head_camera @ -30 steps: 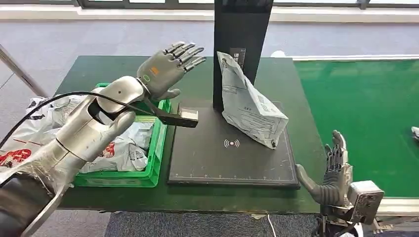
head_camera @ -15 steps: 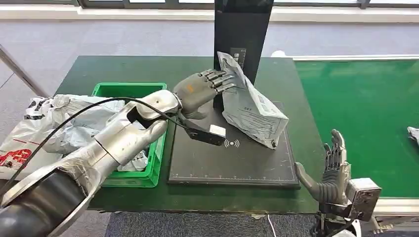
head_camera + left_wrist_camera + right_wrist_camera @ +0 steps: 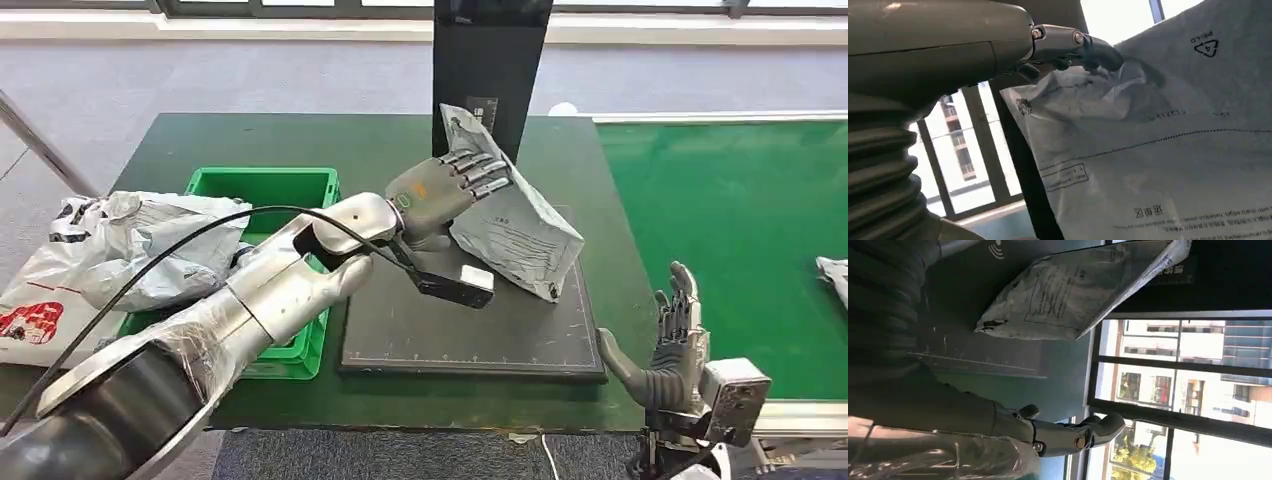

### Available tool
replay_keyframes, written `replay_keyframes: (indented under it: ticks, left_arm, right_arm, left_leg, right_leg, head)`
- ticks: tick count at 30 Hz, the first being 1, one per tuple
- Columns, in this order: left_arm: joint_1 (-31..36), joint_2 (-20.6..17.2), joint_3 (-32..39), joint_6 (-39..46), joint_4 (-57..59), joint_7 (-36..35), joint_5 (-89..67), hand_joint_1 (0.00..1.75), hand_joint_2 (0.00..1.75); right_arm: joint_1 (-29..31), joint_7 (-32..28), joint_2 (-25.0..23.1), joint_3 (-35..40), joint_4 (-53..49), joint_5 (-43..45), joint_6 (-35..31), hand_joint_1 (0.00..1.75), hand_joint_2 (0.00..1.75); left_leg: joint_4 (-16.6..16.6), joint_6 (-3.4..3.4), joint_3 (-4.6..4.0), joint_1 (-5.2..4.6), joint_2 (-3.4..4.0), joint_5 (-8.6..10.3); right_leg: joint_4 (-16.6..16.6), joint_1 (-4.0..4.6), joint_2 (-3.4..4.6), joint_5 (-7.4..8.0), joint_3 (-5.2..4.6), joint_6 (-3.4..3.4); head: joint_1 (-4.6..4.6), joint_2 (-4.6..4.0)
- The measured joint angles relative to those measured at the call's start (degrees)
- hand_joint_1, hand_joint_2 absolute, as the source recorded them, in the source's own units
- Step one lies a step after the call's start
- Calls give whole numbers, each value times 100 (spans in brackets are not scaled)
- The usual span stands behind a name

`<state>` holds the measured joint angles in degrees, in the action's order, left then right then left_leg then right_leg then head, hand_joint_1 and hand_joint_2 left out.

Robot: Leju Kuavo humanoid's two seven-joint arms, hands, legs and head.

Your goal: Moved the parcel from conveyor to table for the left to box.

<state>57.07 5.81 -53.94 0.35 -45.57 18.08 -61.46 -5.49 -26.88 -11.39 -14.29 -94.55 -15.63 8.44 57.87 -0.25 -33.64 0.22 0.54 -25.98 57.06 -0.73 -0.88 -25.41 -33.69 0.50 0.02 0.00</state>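
While the left hand (image 3: 448, 190) lies with its fingers spread flat against the near face of the parcel (image 3: 520, 225), nothing shows a closed grasp: the thumb sits below and apart from the fingers, and the left wrist view shows a fingertip (image 3: 1098, 50) touching the wrinkled grey film without pinching it. The hand reads as open, pressing or resting on the bag and not holding it.

Just beyond the fingers, the parcel stands tilted, its top corner leaning against the black upright post (image 3: 490, 60) and its lower edge on the black scanner pad (image 3: 440, 340) directly under the hand. That pad lies on the dark green surface (image 3: 180, 140).

Behind the left forearm, back toward the robot, sits the green crate (image 3: 262, 183) with other grey bags in and beside it.

Well apart from all this, the right hand (image 3: 672, 350) hangs at the surface's near corner, fingers apart and upright, holding nothing, with the green conveyor (image 3: 740, 220) beside it.

Judged from this, the first half looks done: the parcel is off the conveyor and on the surface. What remains is the left hand's part, closing on the parcel and carrying it to the crate.
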Motion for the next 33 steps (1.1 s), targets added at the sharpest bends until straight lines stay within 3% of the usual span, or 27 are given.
replay_keyframes:
  ticks: [33]
  left_arm:
    - [324, -44, 457, 579, 214, -309, -420, 0, 175]
  right_arm:
    - [-125, -4, 0, 0, 9, 35, -98, 0, 175]
  left_leg:
    - [0, 0, 1, 0, 2, 0]
  right_leg:
    - [2, 1, 1, 0, 0, 0]
  head:
    - [0, 0]
